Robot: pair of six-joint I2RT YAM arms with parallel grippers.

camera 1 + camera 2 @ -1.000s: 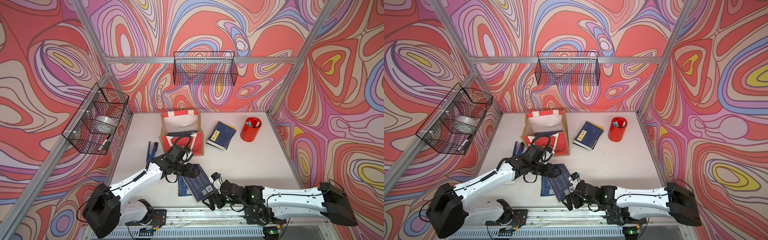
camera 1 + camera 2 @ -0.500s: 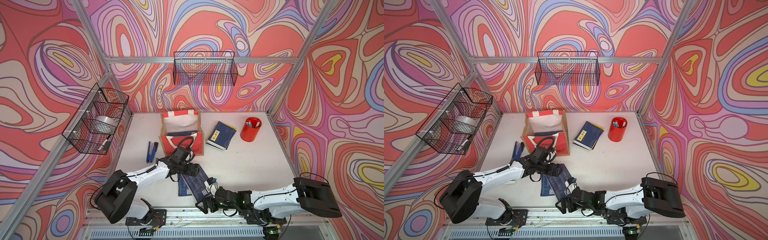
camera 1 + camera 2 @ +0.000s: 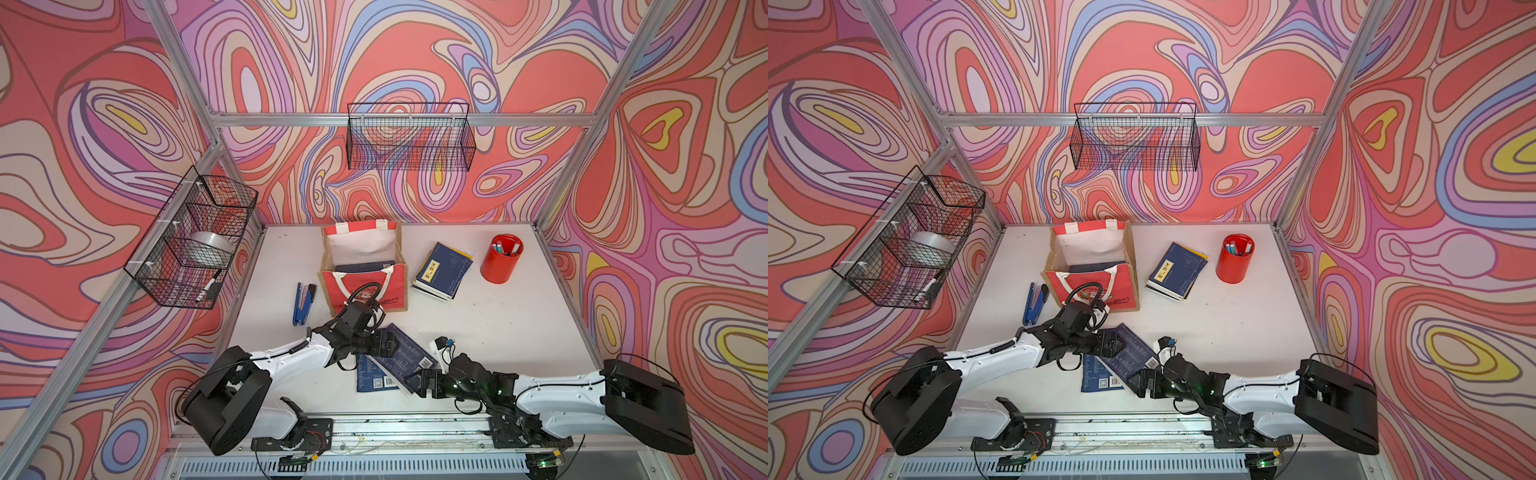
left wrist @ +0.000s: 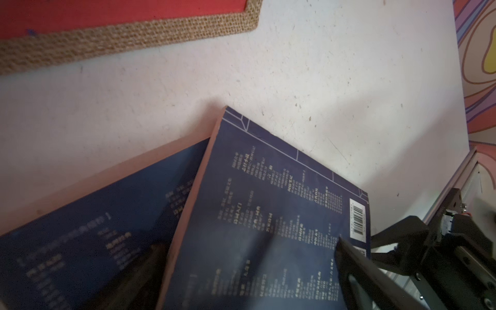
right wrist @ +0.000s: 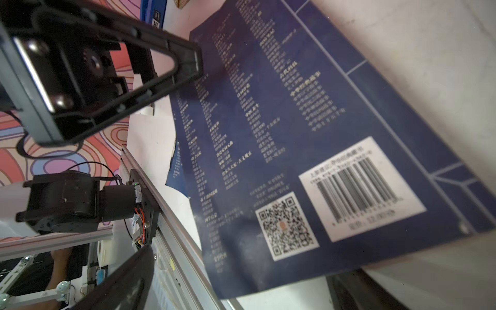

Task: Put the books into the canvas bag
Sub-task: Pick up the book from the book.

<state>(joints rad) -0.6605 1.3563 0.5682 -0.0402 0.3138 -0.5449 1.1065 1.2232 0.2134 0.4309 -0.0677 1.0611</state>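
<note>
1. We see two front books (image 3: 409, 361) lying overlapped, back covers up, near the table's front edge. They are thin navy softcovers with columns of pale print, a white barcode label (image 5: 359, 188) and a QR code (image 5: 287, 225).
2. A stack of books (image 3: 446, 266) lies just right of the canvas bag (image 3: 334, 286), the top one bearing a yellow label (image 3: 432, 272).
3. The bag stands upright and open, with tan sides and a red front. One navy book (image 3: 363, 268) sits inside it.
4. The left gripper (image 3: 392, 345) hangs over the upper front book, jaws spread, grasping nothing.
5. The right gripper (image 3: 415, 380) is likewise released, at that book's barcode end.
6. The white table (image 3: 478, 324) is speckled and also holds a blue stapler (image 3: 303, 303) and a red pen cup (image 3: 500, 259).
7. The walls (image 3: 415, 50) swirl red, pink and purple, and they carry a back basket (image 3: 409, 137) and a side basket (image 3: 195, 237).
</note>
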